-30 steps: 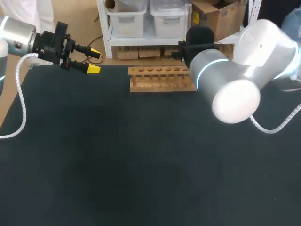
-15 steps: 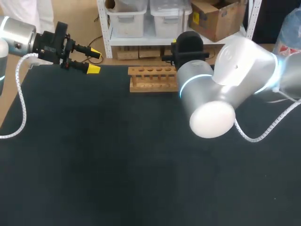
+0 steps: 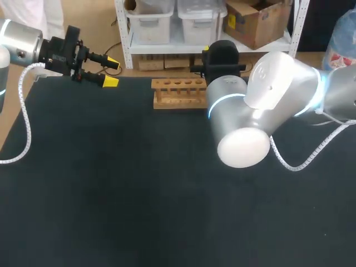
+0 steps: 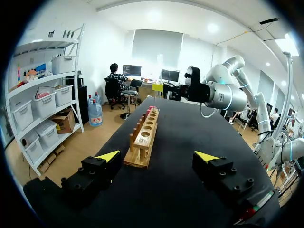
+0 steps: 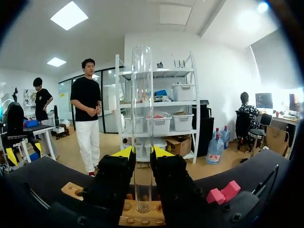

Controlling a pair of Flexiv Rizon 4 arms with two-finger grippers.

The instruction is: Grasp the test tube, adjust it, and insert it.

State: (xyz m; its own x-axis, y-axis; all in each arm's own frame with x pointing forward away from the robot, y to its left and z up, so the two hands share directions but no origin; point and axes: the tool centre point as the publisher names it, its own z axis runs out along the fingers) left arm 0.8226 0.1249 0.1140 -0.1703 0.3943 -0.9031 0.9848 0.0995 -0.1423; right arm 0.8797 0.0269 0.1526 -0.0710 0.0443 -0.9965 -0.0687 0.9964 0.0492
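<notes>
A clear test tube (image 5: 142, 95) stands upright between the fingers of my right gripper (image 5: 142, 154), which is shut on it. Its rounded lower end hangs right at the row of holes in the wooden rack (image 5: 142, 216); I cannot tell whether it has entered one. In the head view the rack (image 3: 175, 93) lies at the table's far edge. My right arm's wrist (image 3: 245, 125) covers its right end and hides part of the gripper. My left gripper (image 3: 111, 72) hovers open at the far left, apart from the rack. In its own view my left gripper (image 4: 156, 156) has the rack (image 4: 145, 137) ahead of it.
Two pink blocks (image 5: 223, 192) lie on the dark table (image 3: 111, 194) beside the rack, on my right gripper's side. My right arm (image 4: 218, 95) hangs over the rack's far end in the left wrist view.
My right arm has swung left, so its wrist now covers the rack's right end. The left arm and the rack have kept still.
</notes>
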